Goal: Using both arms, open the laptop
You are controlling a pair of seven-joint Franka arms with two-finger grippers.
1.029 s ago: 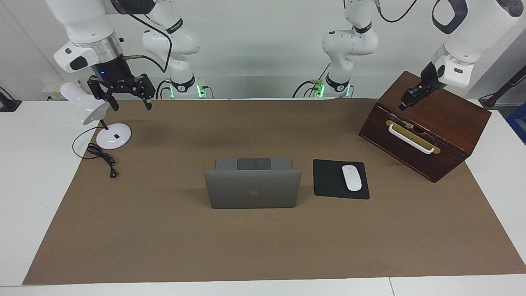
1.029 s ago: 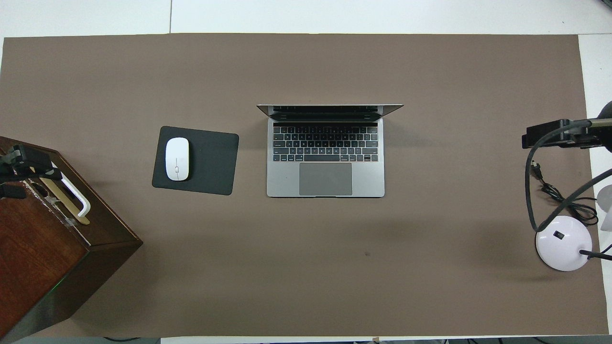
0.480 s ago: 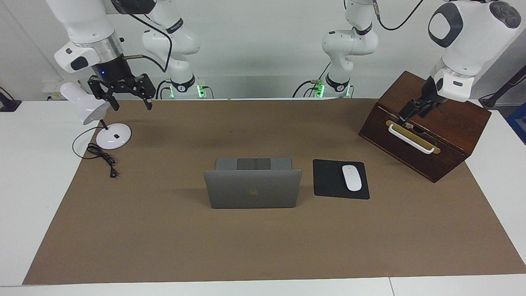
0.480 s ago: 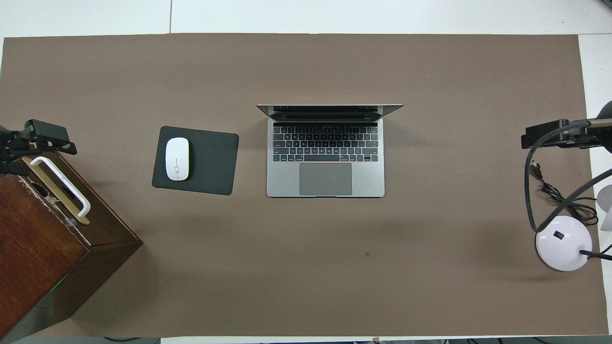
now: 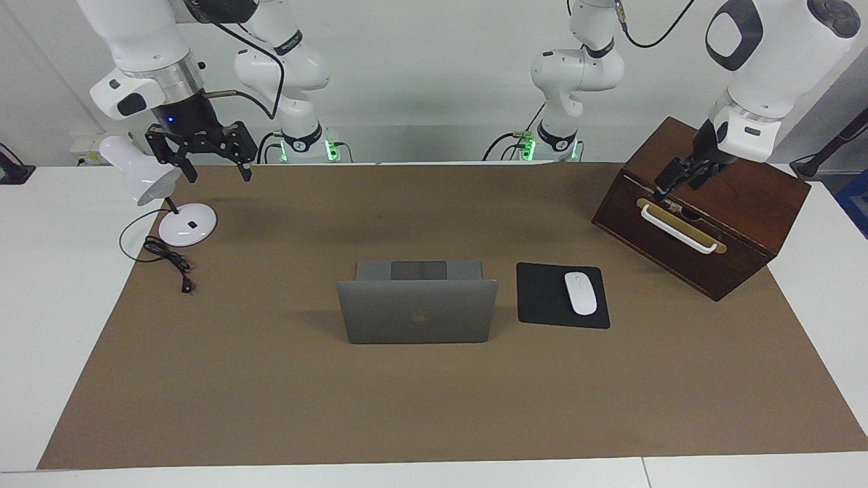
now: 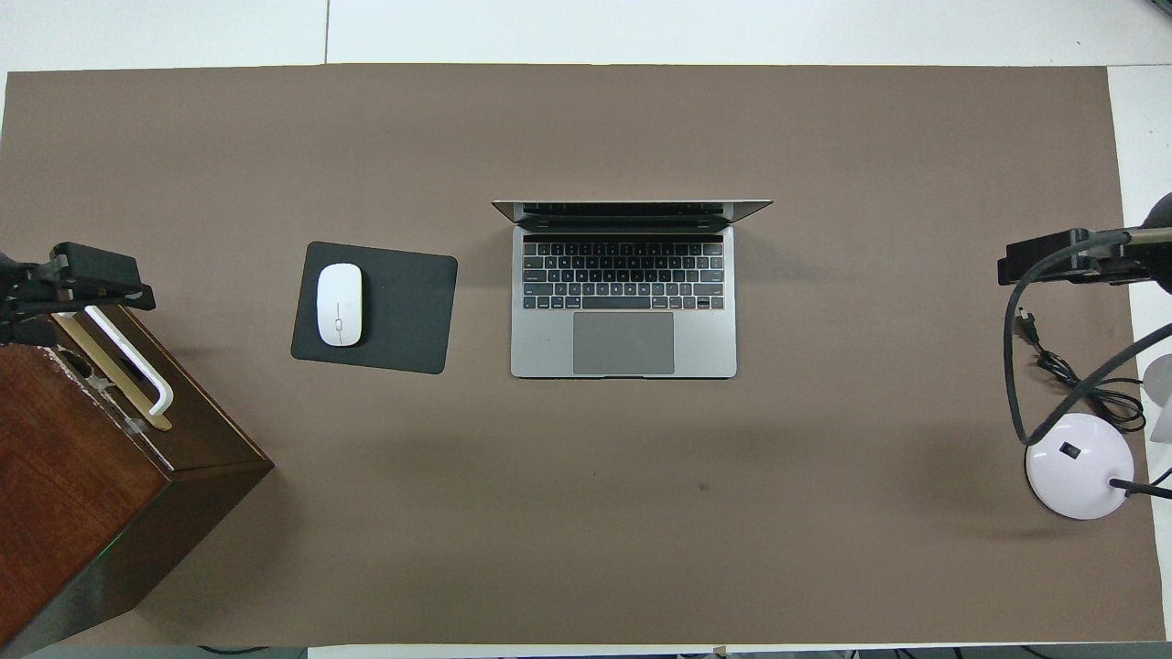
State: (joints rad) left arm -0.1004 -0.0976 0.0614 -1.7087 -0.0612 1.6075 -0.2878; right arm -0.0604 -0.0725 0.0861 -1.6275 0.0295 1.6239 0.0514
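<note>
The laptop stood open at the middle of the bench, on the brown mat that covered most of it. Its lid was raised near upright with the logo side turned away from the robots, and in the overhead view its keyboard and trackpad faced them. Neither claw touched it.

The left claw hung over the wooden box at the left arm's end of the bench, just above the end of the box's white handle. Whether it touched the handle could not be told, but its fingers were parted.

The right claw hung in the air over the edge of the mat at the right arm's end of the bench, beside the head of the white desk lamp. Its fingers were spread apart and gripped nothing. The lamp's round base rested on the mat's edge, with its black cord coiled and trailing away from the robots.

A black mouse pad lay just beside the laptop, toward the left arm's end, between the laptop and the box. A white mouse rested on the pad.
</note>
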